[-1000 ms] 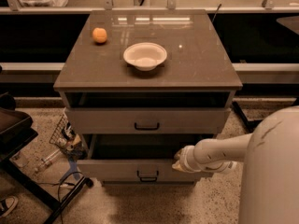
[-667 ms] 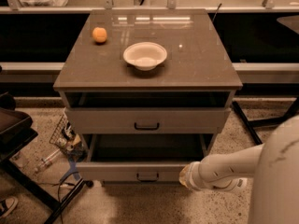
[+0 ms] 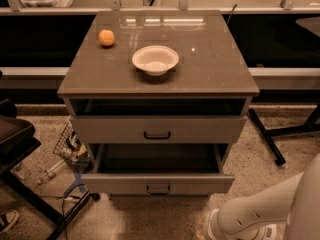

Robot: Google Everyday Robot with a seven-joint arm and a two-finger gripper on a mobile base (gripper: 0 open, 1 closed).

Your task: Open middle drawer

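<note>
The grey-brown cabinet [image 3: 215, 79] stands in the middle of the camera view. The middle drawer [image 3: 115, 184] is pulled well out, its dark inside showing, with a thin black handle [image 3: 158, 189] on its front. The upper drawer [image 3: 110, 129] above it stands slightly out and has a squarer handle [image 3: 157, 135]. The lowest drawer is hidden under the open one. My gripper [image 3: 202, 230] is at the bottom edge, below and right of the middle drawer's front corner, clear of the handle. My white arm [image 3: 260, 211] runs off to the lower right.
A white bowl [image 3: 155, 59] and an orange fruit [image 3: 106, 37] sit on the cabinet top. A wire basket with clutter [image 3: 70, 146] and cables lie on the floor at the left. A dark chair base [image 3: 30, 194] is at the lower left, and a black leg [image 3: 265, 136] at the right.
My gripper has moved down and right, away from the middle drawer's right front corner toward the bottom edge. The middle drawer stands about as far out as a second ago.
</note>
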